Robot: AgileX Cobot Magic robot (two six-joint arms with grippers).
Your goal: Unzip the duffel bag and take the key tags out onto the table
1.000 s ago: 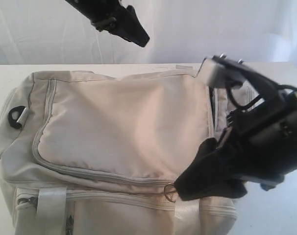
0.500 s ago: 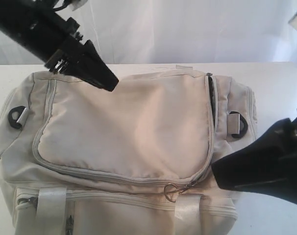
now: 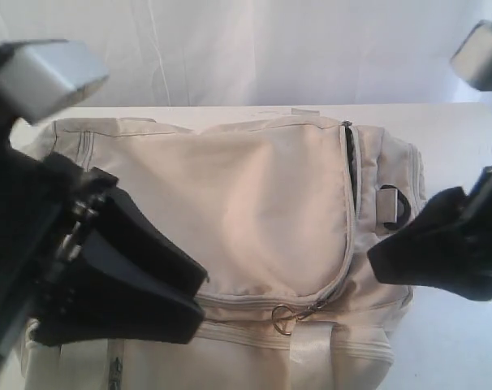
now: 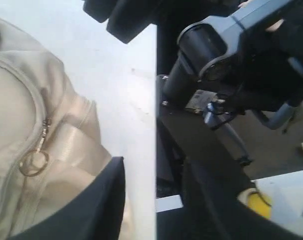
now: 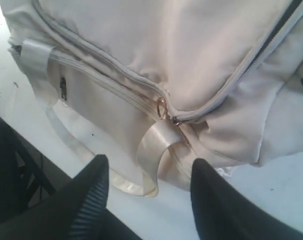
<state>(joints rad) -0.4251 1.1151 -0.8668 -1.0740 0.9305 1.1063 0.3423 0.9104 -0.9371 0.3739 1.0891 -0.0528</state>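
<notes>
The cream duffel bag (image 3: 262,203) lies across the white table (image 3: 457,162). Its U-shaped zip shows a short dark gap (image 3: 349,158) on the right side, and the rest looks zipped. The metal ring pull (image 3: 280,318) hangs at the flap's front corner, over a pale strap (image 5: 159,145). My left gripper (image 3: 199,302) hovers open over the bag's front left, hiding that end. Off the bag's right end, my right gripper (image 5: 149,162) stands open, with the ring pull (image 5: 162,107) a little beyond its fingertips (image 5: 99,165). No key tags are visible.
The table edge (image 4: 155,100) runs close by the bag's front, with dark robot frame (image 4: 216,65) beyond it. A black D-ring (image 3: 396,203) sits at the bag's right end. A side pocket zip pull (image 5: 63,89) is on the front panel. White curtain (image 3: 270,49) behind.
My left arm swung from the back left down to the front left, now covering the bag's left end. My right gripper backed away from the ring pull to the right. The bag stayed put.
</notes>
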